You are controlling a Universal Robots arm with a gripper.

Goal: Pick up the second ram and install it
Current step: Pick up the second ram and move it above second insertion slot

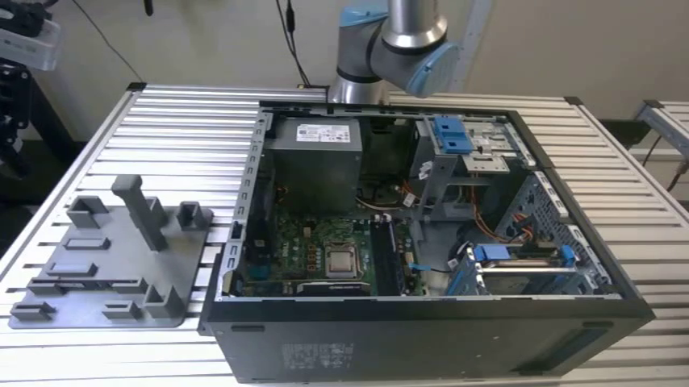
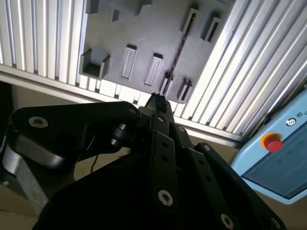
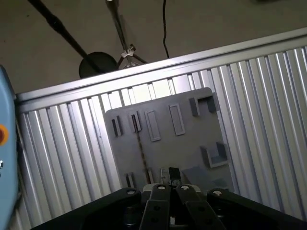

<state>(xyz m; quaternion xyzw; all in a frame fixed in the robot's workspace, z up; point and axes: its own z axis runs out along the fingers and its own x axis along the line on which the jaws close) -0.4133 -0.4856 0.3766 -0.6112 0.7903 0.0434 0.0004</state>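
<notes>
**Item: second ram** point(image 3: 141, 151). A long, thin, flat, dark stick standing on edge on the gray holder tray point(image 3: 192, 143). In both wrist views it reads as one narrow dark line point(image 2: 177, 55). It is seated at each end between paired slotted posts.
**Long axis:** parallel to the table ribs. In the exterior view the stick point(image 1: 95, 282) runs from 9 to 3 o'clock along the tray's near edge.

**Gripper** point(image 3: 169, 175). Black metal linkage bars with bright screw heads. The bars converge to tips drawn together with nothing between them. It hangs above the tray, clear of the stick, with its tip point(image 2: 156, 101) aimed near one end of the stick.

**Holder tray** point(image 1: 183, 274). Matte gray plastic plate carrying blocks, rectangular pockets, a U-shaped bracket and one tall upright post. In the exterior view it lies at 9 o'clock from the computer case.

**Computer case** point(image 1: 431, 330). Black metal tower laid on its side with the panel off. Inside are a green motherboard point(image 1: 312, 258), a gray power supply box point(image 1: 312, 153) and blue drive clips.

**Table** point(image 1: 624, 210). Ribbed bright aluminium slats.

**Pendant** point(image 2: 283, 153). Pale blue housing with a red round button, beside the table edge.
</notes>
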